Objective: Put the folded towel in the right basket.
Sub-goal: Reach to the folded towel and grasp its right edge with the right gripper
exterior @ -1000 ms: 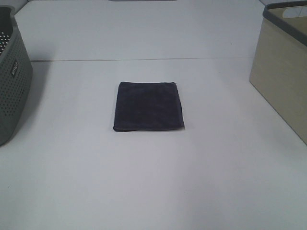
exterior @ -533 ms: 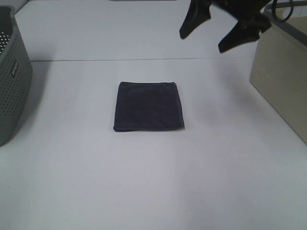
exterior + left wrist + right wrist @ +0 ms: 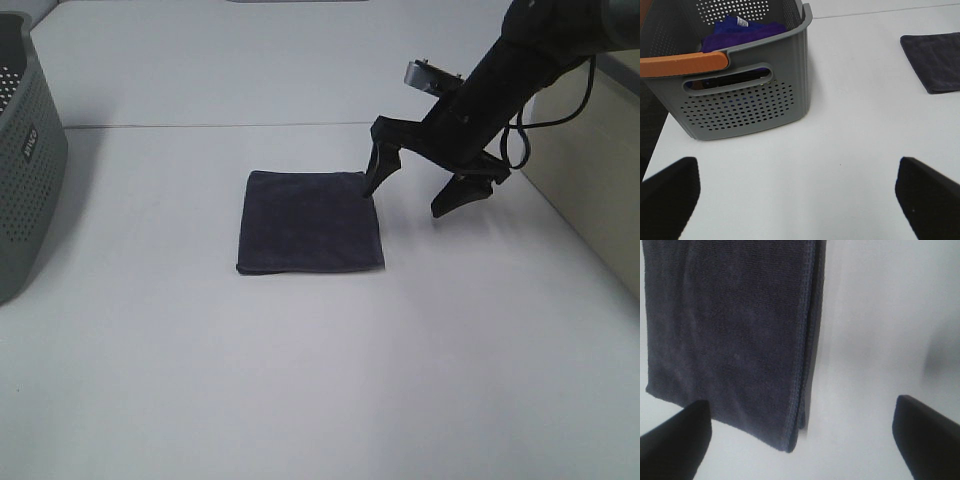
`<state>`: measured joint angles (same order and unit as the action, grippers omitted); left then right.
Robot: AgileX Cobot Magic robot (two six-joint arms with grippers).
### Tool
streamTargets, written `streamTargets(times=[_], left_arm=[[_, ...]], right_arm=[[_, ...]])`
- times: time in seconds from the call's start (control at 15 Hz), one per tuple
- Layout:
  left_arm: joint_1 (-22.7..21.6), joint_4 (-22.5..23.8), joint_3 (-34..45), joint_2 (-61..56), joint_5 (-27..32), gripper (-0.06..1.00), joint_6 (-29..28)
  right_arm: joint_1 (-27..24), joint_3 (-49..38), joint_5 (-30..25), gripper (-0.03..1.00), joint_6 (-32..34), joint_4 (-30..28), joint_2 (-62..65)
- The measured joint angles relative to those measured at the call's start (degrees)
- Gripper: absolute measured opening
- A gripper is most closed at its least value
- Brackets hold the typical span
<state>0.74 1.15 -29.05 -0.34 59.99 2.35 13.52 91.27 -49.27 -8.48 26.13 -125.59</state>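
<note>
At the 2 o'clock corner of the folded towel (image 3: 310, 222), your right gripper (image 3: 406, 200) hovers, jaws spread wide, pinching nothing. Step in hand: approach to grasp. The next move calls for lowering and closing across that layered edge. The towel lies flat, centred on the table (image 3: 200, 380), nearly square, sides running 12-to-6; long axis indeterminate. The right basket (image 3: 600, 200) stands at 3 o'clock.

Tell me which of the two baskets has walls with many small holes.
The grey basket on the left: its walls are perforated. The beige basket on the right has a plain, solid wall.
</note>
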Motion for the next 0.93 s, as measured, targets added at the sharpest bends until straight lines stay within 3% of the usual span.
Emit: streamTargets(times=[0.53,0.73,0.87,0.93], left_arm=[[0.0,0.0,0.0,0.0,0.0,0.99,0.0],[0.0,-0.1,0.0,0.0,0.0,0.99,0.0],[0.0,-0.1,0.0,0.0,0.0,0.99,0.0],[0.0,-0.1,0.0,0.0,0.0,0.99,0.0]], right_arm=[[0.3,0.2,1.8,0.91,-0.1,3.5,-5.4],[3.2,1.4,3.7,0.89,-0.1,7.8,-7.8],[7.5,1.9,8.9,0.77,-0.1,14.3,-10.1],[10.1,2.0,13.4,0.65,-0.1,16.3,-11.2]])
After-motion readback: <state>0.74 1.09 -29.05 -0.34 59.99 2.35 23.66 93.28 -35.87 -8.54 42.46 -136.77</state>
